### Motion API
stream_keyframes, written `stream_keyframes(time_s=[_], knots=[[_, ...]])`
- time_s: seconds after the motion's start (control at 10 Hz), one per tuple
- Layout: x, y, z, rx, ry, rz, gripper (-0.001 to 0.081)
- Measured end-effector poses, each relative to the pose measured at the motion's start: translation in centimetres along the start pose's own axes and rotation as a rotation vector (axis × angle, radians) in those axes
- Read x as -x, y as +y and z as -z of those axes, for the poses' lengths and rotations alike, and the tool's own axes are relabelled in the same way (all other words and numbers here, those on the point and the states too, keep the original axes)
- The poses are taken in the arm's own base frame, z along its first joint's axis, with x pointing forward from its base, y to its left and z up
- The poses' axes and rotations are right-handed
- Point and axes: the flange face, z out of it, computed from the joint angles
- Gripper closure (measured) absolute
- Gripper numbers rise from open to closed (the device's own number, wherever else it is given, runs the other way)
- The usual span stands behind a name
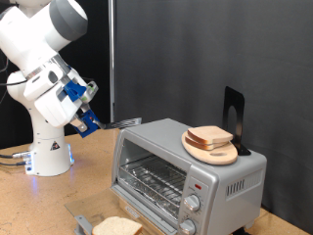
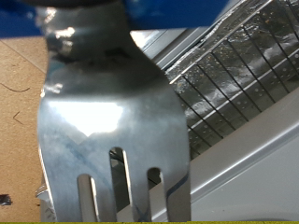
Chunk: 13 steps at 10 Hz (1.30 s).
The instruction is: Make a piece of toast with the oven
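Observation:
The silver oven [image 1: 191, 168] stands at the exterior view's right with its front open and the wire rack [image 1: 155, 181] showing inside. A piece of toast [image 1: 115, 227] lies low in front of it at the bottom edge, partly cut off. My gripper [image 1: 90, 117] hangs to the left of the oven's top corner. It is shut on a metal fork [image 1: 125, 123] whose tines point toward the oven. In the wrist view the fork [image 2: 107, 121] fills the picture, with the oven's rack [image 2: 234, 75] behind it.
A round wooden plate [image 1: 221, 155] with two stacked slices of bread [image 1: 209, 137] sits on the oven's roof, with a black upright stand [image 1: 233, 116] behind it. Two knobs [image 1: 192, 204] are on the oven's right panel. A grey metal piece [image 1: 82, 221] lies beside the toast.

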Motion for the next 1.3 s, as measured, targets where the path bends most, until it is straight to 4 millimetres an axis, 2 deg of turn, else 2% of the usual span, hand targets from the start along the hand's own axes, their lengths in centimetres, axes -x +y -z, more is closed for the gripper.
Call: stream_keyframes(time_s=[0.3,0.6,0.9,1.3], knots=[[0.6,1.3,0.9,0.013,-0.03,-0.061,0.044],[2.0,4.4,1.8,0.076,-0.079,-0.088,0.044],[3.2,7.5,1.6,0.127,-0.121,-0.098,0.044],[4.2,10.4,0.0,0.184,-0.153,-0.094,0.044]])
